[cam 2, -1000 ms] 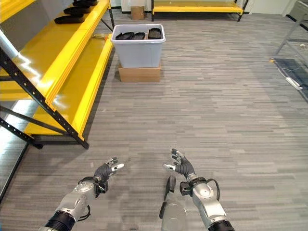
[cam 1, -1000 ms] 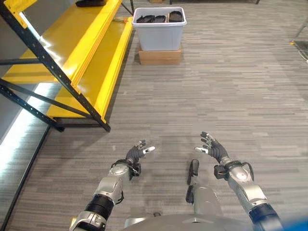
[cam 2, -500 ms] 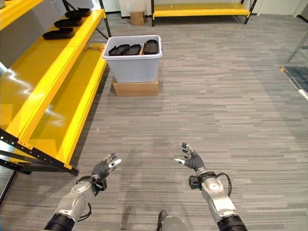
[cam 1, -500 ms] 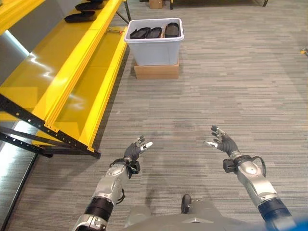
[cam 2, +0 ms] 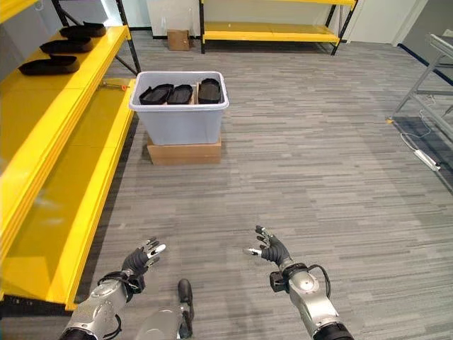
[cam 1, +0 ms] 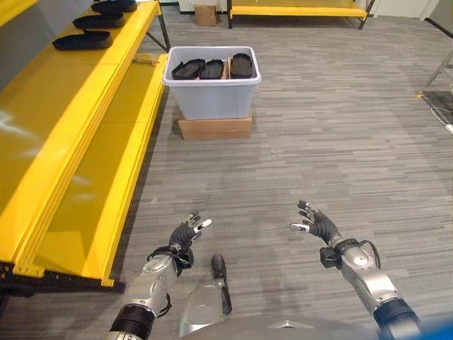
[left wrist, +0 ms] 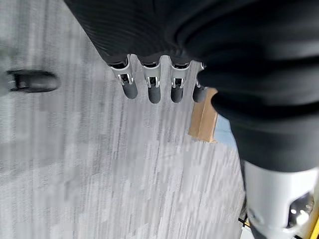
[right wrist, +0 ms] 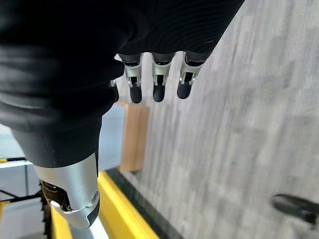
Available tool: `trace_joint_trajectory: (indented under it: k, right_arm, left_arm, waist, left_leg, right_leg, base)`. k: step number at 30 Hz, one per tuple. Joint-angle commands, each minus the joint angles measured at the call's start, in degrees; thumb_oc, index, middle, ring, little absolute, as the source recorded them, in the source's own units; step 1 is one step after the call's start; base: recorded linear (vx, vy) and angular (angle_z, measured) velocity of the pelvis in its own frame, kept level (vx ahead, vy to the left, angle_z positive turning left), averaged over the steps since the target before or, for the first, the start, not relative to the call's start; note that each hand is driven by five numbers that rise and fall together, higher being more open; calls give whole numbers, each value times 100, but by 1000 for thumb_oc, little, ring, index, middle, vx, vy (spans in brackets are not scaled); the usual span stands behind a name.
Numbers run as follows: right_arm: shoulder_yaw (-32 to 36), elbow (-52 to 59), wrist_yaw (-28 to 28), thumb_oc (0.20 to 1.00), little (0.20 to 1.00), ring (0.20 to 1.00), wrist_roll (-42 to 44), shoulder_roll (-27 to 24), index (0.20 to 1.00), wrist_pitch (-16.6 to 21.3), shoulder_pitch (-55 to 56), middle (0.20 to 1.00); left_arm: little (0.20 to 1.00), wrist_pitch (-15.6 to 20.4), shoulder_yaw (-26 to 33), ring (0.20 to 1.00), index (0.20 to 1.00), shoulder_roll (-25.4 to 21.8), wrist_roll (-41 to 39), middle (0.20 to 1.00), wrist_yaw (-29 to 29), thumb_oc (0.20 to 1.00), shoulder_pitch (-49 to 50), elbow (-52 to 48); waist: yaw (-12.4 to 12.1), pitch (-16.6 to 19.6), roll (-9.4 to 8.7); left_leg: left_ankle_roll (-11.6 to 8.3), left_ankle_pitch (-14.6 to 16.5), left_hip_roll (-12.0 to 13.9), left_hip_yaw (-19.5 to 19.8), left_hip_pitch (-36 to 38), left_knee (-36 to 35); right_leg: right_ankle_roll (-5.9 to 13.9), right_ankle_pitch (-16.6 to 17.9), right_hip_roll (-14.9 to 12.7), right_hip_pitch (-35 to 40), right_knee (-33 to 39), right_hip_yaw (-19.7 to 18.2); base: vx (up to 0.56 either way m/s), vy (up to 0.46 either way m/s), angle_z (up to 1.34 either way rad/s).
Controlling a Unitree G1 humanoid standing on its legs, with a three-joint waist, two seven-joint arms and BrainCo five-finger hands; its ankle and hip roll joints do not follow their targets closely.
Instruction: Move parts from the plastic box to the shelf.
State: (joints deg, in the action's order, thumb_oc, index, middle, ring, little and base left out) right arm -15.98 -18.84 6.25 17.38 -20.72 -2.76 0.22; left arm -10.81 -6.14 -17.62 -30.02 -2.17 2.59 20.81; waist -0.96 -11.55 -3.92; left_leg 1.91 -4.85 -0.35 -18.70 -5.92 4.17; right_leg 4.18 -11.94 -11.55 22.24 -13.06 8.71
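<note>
With your left hand [cam 1: 185, 232] and right hand [cam 1: 316, 223] both released and empty, walk squarely to the plastic box [cam 1: 211, 92] at upper centre before reaching for its black parts [cam 1: 212, 69].

Open floor [cam 1: 333, 142] lay between both hands and the plastic box [cam 1: 211, 92] at 12 o'clock, which stood on a cardboard box [cam 1: 214, 127]. The yellow shelf [cam 1: 78, 142] bounded the passage from 9 to 11 o'clock.
</note>
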Motion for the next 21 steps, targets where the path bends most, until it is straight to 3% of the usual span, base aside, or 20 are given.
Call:
trace_joint_trajectory:
  k: [1,2,3,4,6,8,10,11,12,13,15,19,21]
  right_arm:
    - [286,298,-108,1000,1000,1000,371,99,1000,201,-250,1000]
    - [296,340,-215,1000,1000,1000,473,190,1000,181,-257,1000]
    - [306,366,-266,1000,1000,1000,476,235,1000,176,-251,1000]
    - [296,380,-352,1000,1000,1000,452,308,1000,193,-240,1000]
    - [298,381,-452,1000,1000,1000,411,402,1000,185,-214,1000]
    - [325,365,-420,1000,1000,1000,358,434,1000,272,-163,1000]
    - [383,387,-442,1000,1000,1000,357,428,1000,287,-118,1000]
    - [421,397,-457,1000,1000,1000,373,424,1000,301,-91,1000]
    - [429,399,-458,1000,1000,1000,377,422,1000,301,-84,1000]
    - [446,424,-471,1000,1000,1000,426,415,1000,300,-75,1000]
    - [456,468,-403,1000,1000,1000,347,413,1000,314,-76,1000]
    - [502,553,-372,1000,1000,1000,107,424,1000,264,-78,1000]
    - [513,567,-341,1000,1000,1000,167,397,1000,307,-57,1000]
  left_arm:
    - [1000,316,-107,1000,1000,-131,252,1000,-237,1000,-184,-192]
    - [1000,312,-163,1000,1000,-167,352,1000,-409,1000,-265,-106]
    - [1000,316,-183,1000,1000,-175,367,1000,-441,1000,-293,-83]
    - [1000,293,-224,1000,1000,-180,382,1000,-389,1000,-325,-81]
    - [1000,237,-299,1000,1000,-244,399,1000,-224,1000,-368,-66]
    - [1000,245,-290,1000,1000,-286,346,1000,-176,1000,-396,-131]
    - [1000,170,-259,1000,1000,-318,310,1000,-212,1000,-417,-237]
    - [1000,73,-230,1000,1000,-329,338,1000,-219,1000,-447,-308]
    - [1000,42,-223,1000,1000,-331,347,1000,-218,1000,-454,-326]
    - [1000,-89,-244,1000,1000,-323,358,1000,-40,1000,-504,-384]
    - [1000,-105,-360,1000,1000,-299,199,1000,173,1000,-576,-350]
    - [1000,90,-446,1000,1000,-218,-105,1000,222,1000,-517,-427]
    - [1000,167,-468,1000,1000,-207,-75,1000,130,1000,-456,-447]
  waist:
    - [-189,90,134]
    - [-201,121,70]
    - [-210,131,62]
    - [-192,131,128]
    - [-106,97,219]
    - [72,9,325]
    - [146,-71,342]
    - [171,-110,332]
    - [184,-127,335]
    - [269,-207,189]
    - [369,-281,195]
    - [390,-341,240]
    - [414,-321,171]
  left_leg:
    - [-248,-106,290,320,101,-283]
    - [-80,-5,68,292,225,-375]
    - [-12,26,-5,277,302,-437]
    - [97,106,-50,292,490,-562]
    - [228,252,-106,277,804,-733]
    - [196,299,-119,332,1167,-867]
    - [151,348,-141,430,1341,-898]
    - [100,385,-138,503,1425,-903]
    - [83,398,-127,527,1455,-903]
    - [48,609,-223,619,1662,-858]
    - [8,810,-180,739,1850,-817]
    - [-45,998,-72,666,2047,-668]
    - [-34,1112,-73,700,2067,-516]
  right_leg:
    - [171,469,737,-765,-206,258]
    - [501,1089,664,-887,-1102,275]
    - [669,1359,613,-1006,-1617,266]
    - [836,1777,519,-1461,-2668,265]
    - [840,1943,374,-2143,-3537,385]
    - [684,1672,476,-2893,-3096,572]
    - [598,1626,412,-2986,-2305,719]
    - [572,1711,368,-2967,-1506,810]
    - [570,1755,369,-2938,-1280,838]
    - [715,2309,174,-3078,122,775]
    - [810,2473,41,-3276,1189,570]
    - [871,2634,-167,-3441,1702,606]
    - [870,2667,-117,-3341,1730,459]
  base:
    - [368,379,34]
    - [433,426,34]
    - [329,371,37]
    - [300,340,45]
    - [348,314,21]
    - [347,160,-13]
    - [280,20,19]
    - [238,-27,75]
    - [440,-97,74]
    - [428,-105,43]
    - [467,-88,28]
    - [402,-43,18]
    - [551,-118,2]
